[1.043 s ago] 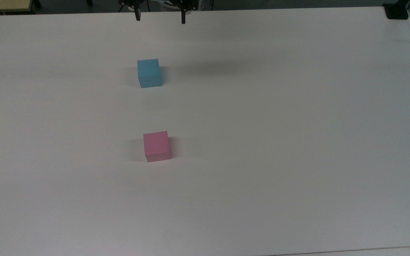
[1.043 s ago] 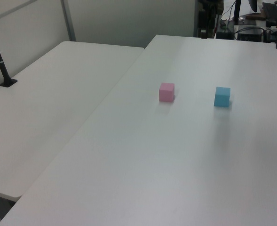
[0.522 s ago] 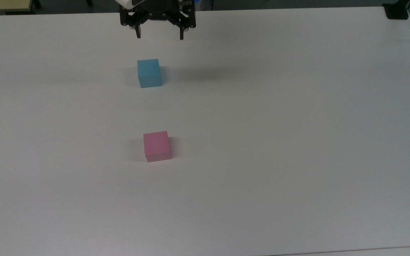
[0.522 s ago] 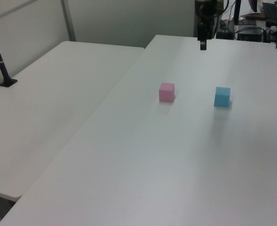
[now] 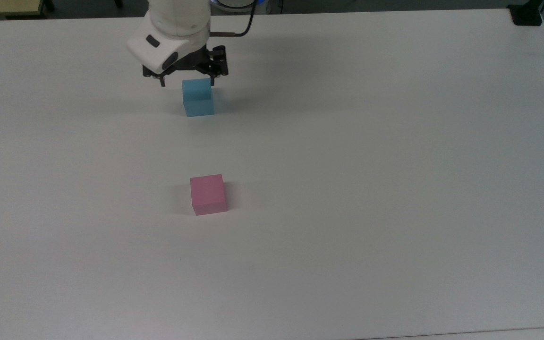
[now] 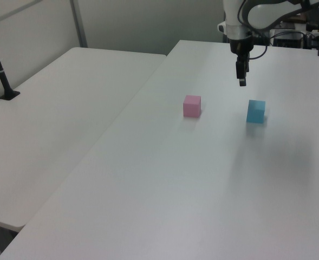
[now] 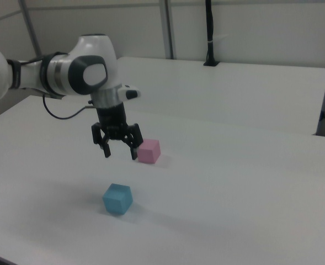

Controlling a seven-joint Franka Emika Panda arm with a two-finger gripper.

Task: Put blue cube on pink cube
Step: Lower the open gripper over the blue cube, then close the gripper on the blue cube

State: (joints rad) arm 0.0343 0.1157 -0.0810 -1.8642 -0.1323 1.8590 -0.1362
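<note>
Fingers [image 7: 106, 153] of your gripper [image 7: 120, 154] are spread wide, and they hold nothing. You can see both black tips pointing down in the right view, with a big gap between them.

Your gripper [image 5: 187, 83] hangs in the air above the table [image 5: 395, 189]. It does not touch anything. In the top view it sits just above the blue cube [image 5: 198, 97], at the cube's far edge, with one tip on each side. In the left view your gripper [image 6: 241, 82] is up and a little to the left view's left of the blue cube [image 6: 255, 111].

You have the blue cube [image 7: 117, 199] sitting flat on the table, below your gripper. Nothing grips it.

Your pink cube [image 5: 208, 194] sits flat on the table too. It is well apart from the blue cube. In the top view it is lower down, almost in a straight line under the blue cube. In the left view the pink cube [image 6: 191, 106] is to the left view's left of the blue one. In the right view the pink cube [image 7: 149, 150] is just behind your gripper's tip.

Your white arm [image 7: 74, 74] reaches in from the right view's left.
</note>
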